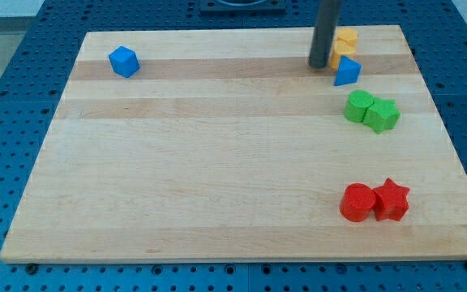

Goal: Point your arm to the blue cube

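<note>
From here the tip point(319, 66) should sweep straight toward the view's left along the worktop's point(217, 162) top edge, away from the yellow blocks point(346, 45) and blue wedge point(347, 72) beside it. The tool is a bare rod, holding nothing. The blue cube point(124, 62) sits alone, well apart, top left.

You get one camera only, set high beyond the view's bottom edge, looking down and forward across the wooden board point(217, 162). The whole board fits in frame, with blue pegboard point(6, 97) showing round it. Far edge narrows toward the view's top. Medium distance, no second view to share.
</note>
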